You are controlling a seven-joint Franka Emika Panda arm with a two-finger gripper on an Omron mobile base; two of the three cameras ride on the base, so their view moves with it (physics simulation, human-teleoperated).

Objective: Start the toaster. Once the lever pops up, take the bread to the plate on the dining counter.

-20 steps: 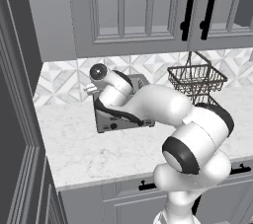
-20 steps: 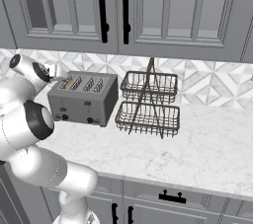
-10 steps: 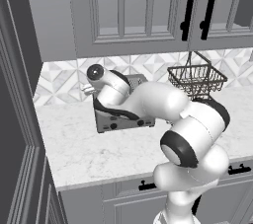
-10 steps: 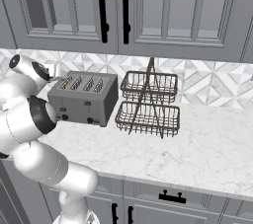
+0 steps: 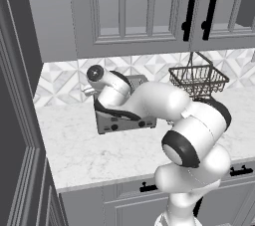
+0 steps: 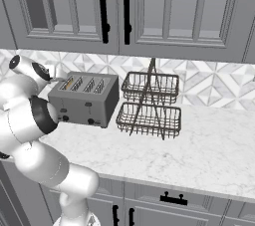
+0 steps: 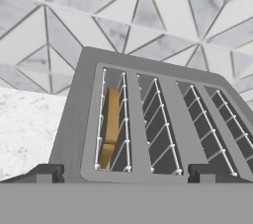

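The arm has only crept a little in the last second, and its hand now hangs right over the toaster (image 6: 87,101), looking down into the slots. The gripper (image 7: 121,176) was wide open before and it still is, with its two dark tips far apart and nothing between them. The bread (image 7: 109,124) sits low in the end slot, at about 9 o'clock on the toaster's top in the hand view. In the right base view you can spot it as a thin tan strip (image 6: 67,84) in the slot nearest the arm. The wire baskets (image 6: 149,105) stand just beside the toaster at 3 o'clock, on the worktop (image 6: 199,150). I think the robot is getting lined up, and nothing has been grabbed yet. I cannot tell if the levers are up or down.
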